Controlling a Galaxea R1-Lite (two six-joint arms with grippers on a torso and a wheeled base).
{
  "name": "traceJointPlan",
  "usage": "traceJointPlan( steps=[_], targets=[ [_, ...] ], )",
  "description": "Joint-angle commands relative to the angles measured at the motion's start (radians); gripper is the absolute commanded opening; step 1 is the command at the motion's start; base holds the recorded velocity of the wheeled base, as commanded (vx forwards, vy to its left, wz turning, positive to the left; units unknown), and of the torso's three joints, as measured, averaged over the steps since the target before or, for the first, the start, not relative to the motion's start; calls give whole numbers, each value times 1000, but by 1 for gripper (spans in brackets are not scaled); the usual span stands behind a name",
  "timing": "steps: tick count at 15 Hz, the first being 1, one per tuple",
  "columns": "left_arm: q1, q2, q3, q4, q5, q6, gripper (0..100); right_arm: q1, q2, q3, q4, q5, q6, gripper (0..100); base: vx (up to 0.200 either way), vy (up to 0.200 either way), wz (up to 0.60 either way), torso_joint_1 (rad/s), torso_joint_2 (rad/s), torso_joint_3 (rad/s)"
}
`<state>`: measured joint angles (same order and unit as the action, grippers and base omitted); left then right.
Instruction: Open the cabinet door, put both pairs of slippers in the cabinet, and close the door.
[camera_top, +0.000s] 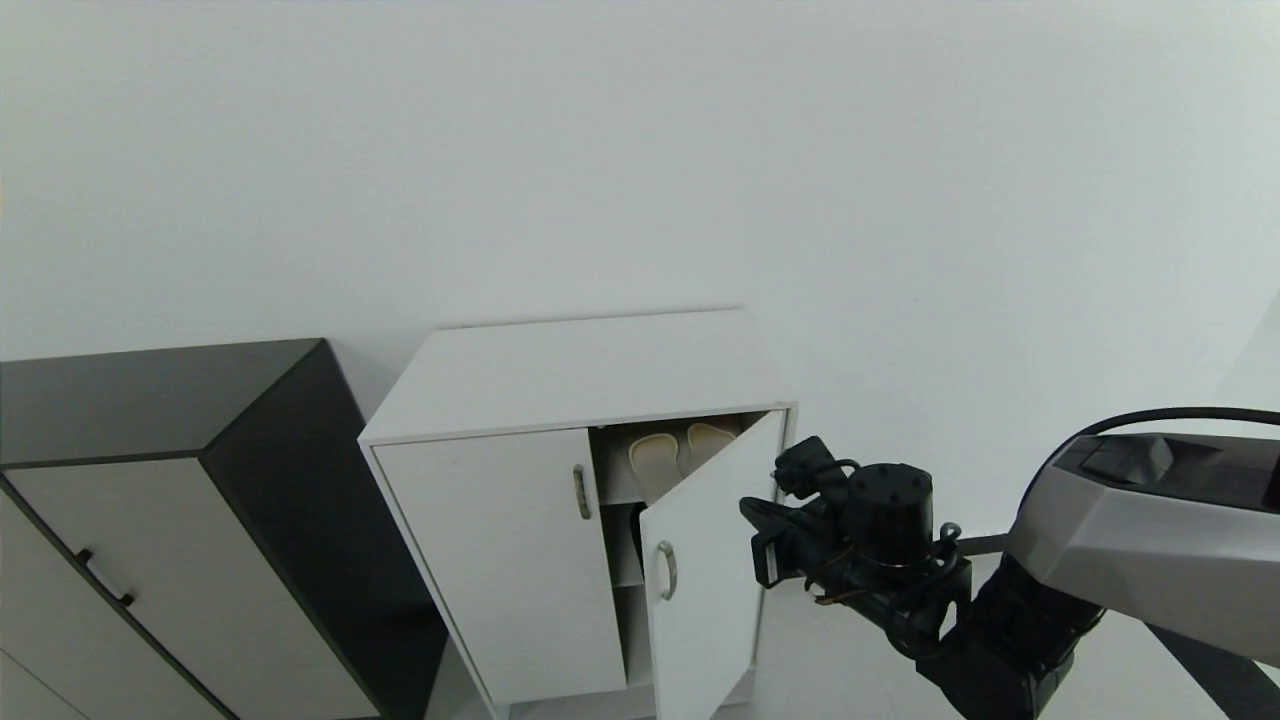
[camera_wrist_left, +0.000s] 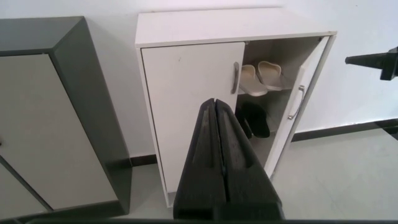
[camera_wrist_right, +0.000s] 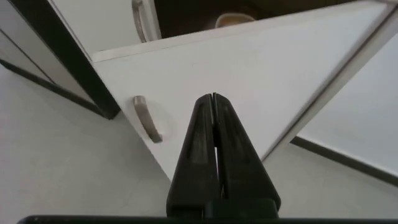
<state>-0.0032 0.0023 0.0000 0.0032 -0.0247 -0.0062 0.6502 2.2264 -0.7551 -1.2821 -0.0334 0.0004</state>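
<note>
Two pairs of slippers lie inside the white cabinet (camera_top: 590, 370), one above the other. The left wrist view shows both plainly. The beige pair (camera_wrist_left: 264, 74) lies flat on the top shelf (camera_wrist_left: 281, 89), smooth and rounded at the toes. The black pair (camera_wrist_left: 255, 118) sits on the shelf below, in shadow. In the head view the beige pair shows through the gap, with the black pair just a dark patch beneath.

The right door (camera_top: 705, 590) stands partly ajar on its outer hinge, and the left door (camera_top: 495, 560) is shut. Each door carries a curved, dull metal handle (camera_top: 667, 570). The cabinet is plain matte white board with square edges. It stands on a pale floor (camera_wrist_left: 336, 180) against a white wall (camera_top: 640, 150), just beside a dark cabinet (camera_top: 150, 400) with light fronts.

The right gripper (camera_wrist_right: 214, 99) has its black, tapering fingers pressed together. Its own wrist view has it pointing at the outer face of the ajar door, near the handle, but I cannot tell whether it touches. The left gripper (camera_wrist_left: 214, 106) is likewise pressed together, held well back from the cabinet and facing the shut left door.
</note>
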Motion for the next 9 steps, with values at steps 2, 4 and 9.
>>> traceJointPlan(
  steps=[2, 4, 9],
  targets=[
    [0, 1, 0, 1, 0, 0, 0, 2, -7, 28, -13, 6, -19, 0, 200, 0, 0, -5, 0, 5],
    [0, 1, 0, 0, 0, 0, 0, 2, 4, 28, -14, 7, -20, 0, 200, 0, 0, 5, -2, 2],
    [0, 1, 0, 0, 0, 0, 0, -15, 47, 20, -13, 4, -66, 0, 40, 0, 0, 2, 2, 0]
  ],
)
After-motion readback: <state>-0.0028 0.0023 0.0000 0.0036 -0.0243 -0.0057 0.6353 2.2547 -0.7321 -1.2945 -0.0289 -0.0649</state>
